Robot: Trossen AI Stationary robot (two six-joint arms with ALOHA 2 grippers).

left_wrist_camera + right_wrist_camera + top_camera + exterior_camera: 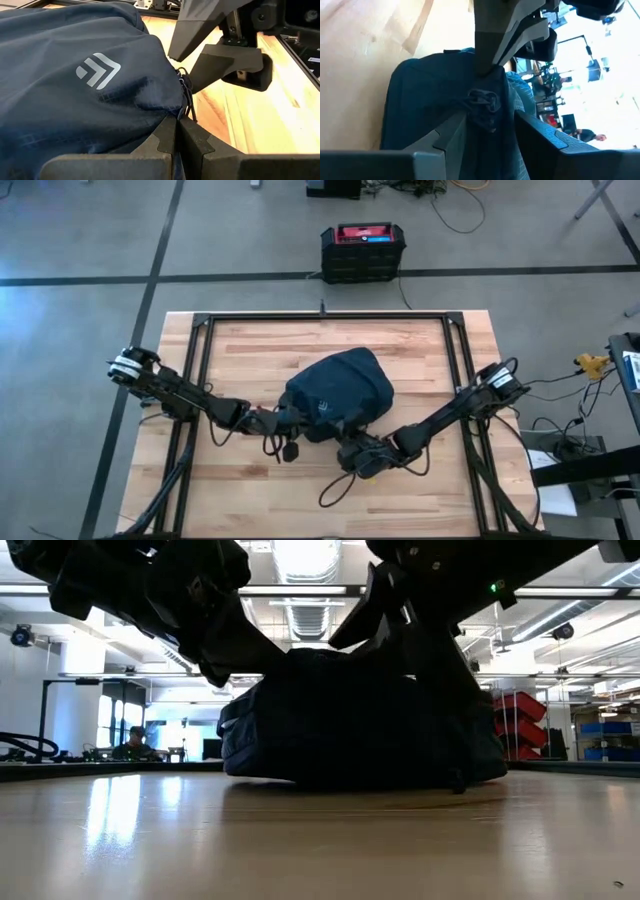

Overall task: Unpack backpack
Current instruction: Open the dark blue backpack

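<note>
Left gripper [177,131]: nearest in its own wrist view, at the near-left edge of the backpack; its fingers are clenched on a fold of navy fabric beside the drawstring cord [186,92].
Right gripper [487,122]: at the near-right edge of the bag; its fingers stand apart around a bunched knot of fabric and cord, and I cannot tell whether they bear on it or merely flank it.
Backpack [338,392]: lies slumped on its side at the middle of the worktop [250,350], logo [98,70] facing the left wrist camera, its mouth end toward the two grippers.
Contents: none visible outside the bag; the opening looks gathered shut.
Step in hand: by my judgement, the opening stage, with both arms working the closure and nothing unpacked yet.
Next move calls for: one gripper anchoring the fabric while the other draws the cord or the mouth apart, pulling along the worktop, since the soft bag will likely drag rather than open.
Far off: a black crate [363,252] with a red top stands on the floor beyond the worktop.
</note>
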